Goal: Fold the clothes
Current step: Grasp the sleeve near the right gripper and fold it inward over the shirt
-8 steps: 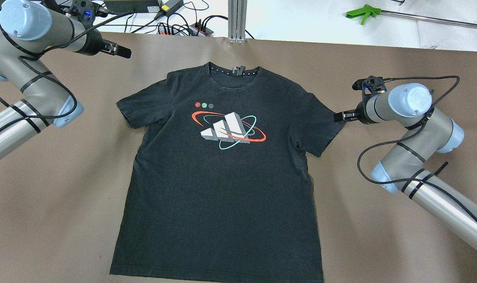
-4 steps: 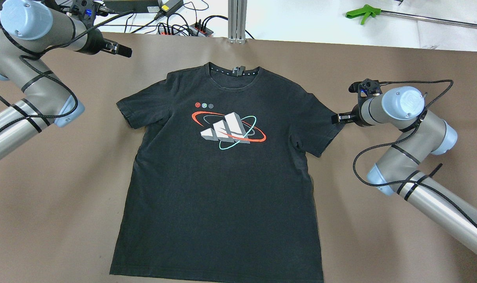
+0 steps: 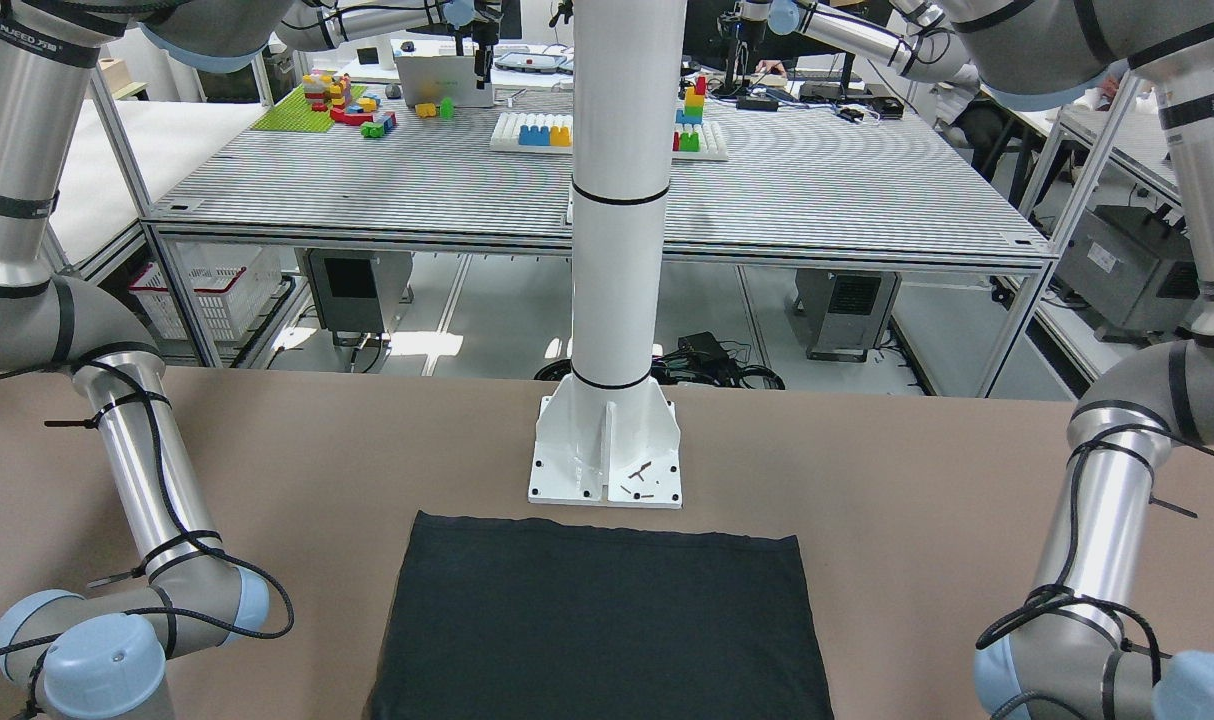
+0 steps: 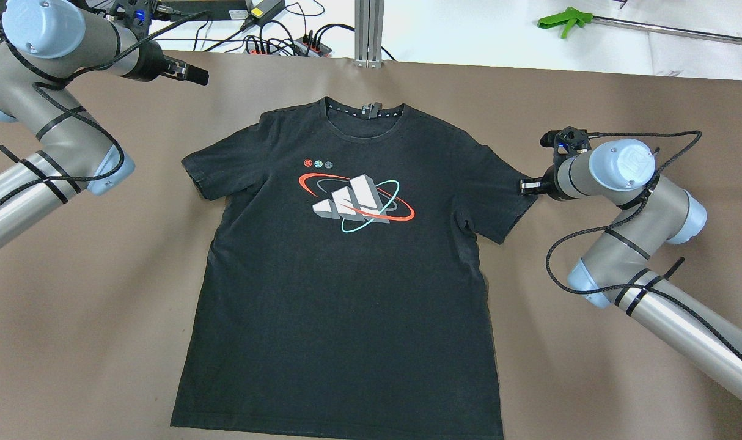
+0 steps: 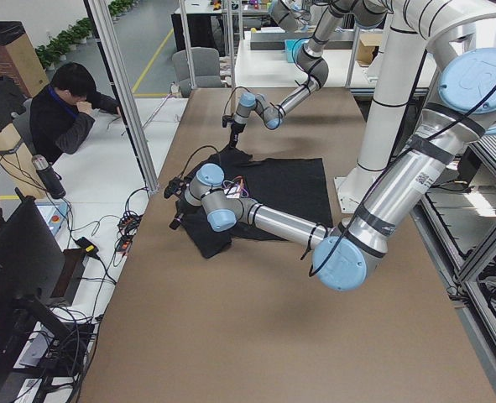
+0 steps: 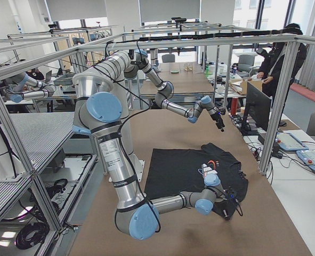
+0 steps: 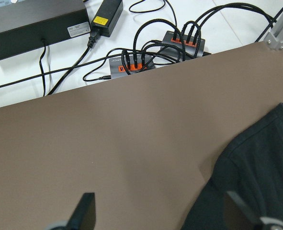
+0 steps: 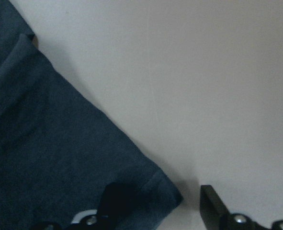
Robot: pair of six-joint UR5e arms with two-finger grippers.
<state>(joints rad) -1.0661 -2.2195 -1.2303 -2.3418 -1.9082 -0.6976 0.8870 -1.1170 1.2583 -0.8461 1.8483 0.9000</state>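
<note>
Right arm's wrist is swinging in toward the shirt versus a second ago, with the right gripper [image 4: 524,186] barely shifting; the left gripper [image 4: 201,76] is drifting a touch toward the far edge. We're seeing the black T-shirt [image 4: 346,293] lying flat, print [image 4: 359,201] up, mid brown table [image 4: 102,342], collar pointing away from the robot. Right fingers [image 8: 116,201] are closing, straddling the corner of the right-side sleeve [image 4: 505,205]: one over fabric, one over bare table. We're not able to tell whether they're touching cloth. Left fingers [image 7: 85,211] are spreading wide over bare table, holding nothing, clear of the other sleeve [image 4: 203,174].
</note>
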